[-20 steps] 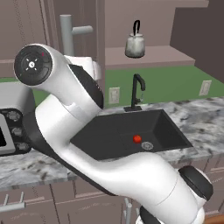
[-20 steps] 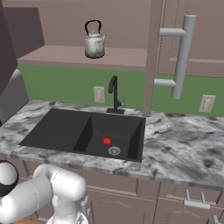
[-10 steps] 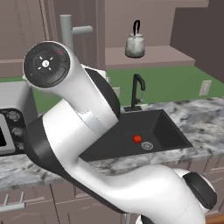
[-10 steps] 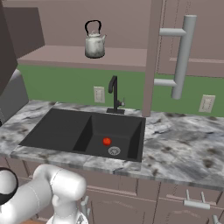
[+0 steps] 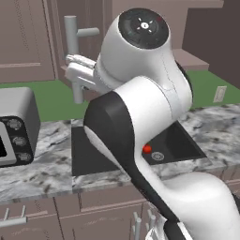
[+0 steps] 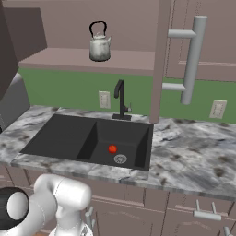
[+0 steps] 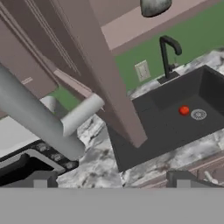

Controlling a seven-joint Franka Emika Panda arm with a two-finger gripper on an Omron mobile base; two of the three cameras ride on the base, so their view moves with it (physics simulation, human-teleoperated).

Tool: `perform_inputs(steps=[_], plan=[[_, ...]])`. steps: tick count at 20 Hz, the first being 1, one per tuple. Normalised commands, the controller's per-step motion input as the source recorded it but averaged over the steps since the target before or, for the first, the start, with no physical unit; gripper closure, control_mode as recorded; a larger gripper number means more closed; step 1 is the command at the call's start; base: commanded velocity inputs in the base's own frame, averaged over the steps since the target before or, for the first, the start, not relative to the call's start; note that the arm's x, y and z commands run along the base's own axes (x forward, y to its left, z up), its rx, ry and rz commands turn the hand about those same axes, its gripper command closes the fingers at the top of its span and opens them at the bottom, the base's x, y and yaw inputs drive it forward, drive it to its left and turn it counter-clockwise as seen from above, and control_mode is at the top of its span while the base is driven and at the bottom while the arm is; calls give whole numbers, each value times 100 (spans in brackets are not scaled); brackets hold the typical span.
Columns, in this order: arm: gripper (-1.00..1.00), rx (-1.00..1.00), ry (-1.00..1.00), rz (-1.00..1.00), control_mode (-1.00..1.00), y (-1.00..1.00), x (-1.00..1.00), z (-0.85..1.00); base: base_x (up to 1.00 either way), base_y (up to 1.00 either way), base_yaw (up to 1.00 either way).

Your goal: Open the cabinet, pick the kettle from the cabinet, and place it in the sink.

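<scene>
Mauve-brown cabinet [image 6: 184,41] doors stand swung open, so the shelf inside shows. On that shelf sits the small silvery kettle [image 6: 99,44] with its thin black arched handle, upright, above the faucet [image 6: 120,99]. Below it the dark sink [image 6: 69,138] is set into the grey marbled table [image 6: 193,156]; a small red ball [image 6: 112,148] lies in the basin just beside the round metal drain [image 6: 120,159]. In the hand view the tool [image 7: 111,177] has its two dark tips spread wide apart with nothing between them, close under the grey bar handle [image 7: 39,120] of the left door. A toaster oven [image 5: 16,126] sits on the table left of the sink.
</scene>
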Motion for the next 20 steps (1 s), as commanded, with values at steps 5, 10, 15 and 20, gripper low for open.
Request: perform_inputs(steps=[5, 10, 15, 20], plan=[[-100, 20, 0, 9, -100, -58, -12, -1, 0, 0, 0], [-100, 23, 0, 9, -100, -56, 1, -7, 0, 0, 0], [-100, 22, 1, 11, -100, -51, 12, -2, 0, 0, 0], [-100, 19, 1, 13, -100, -41, 26, 0, 0, 0, 0]])
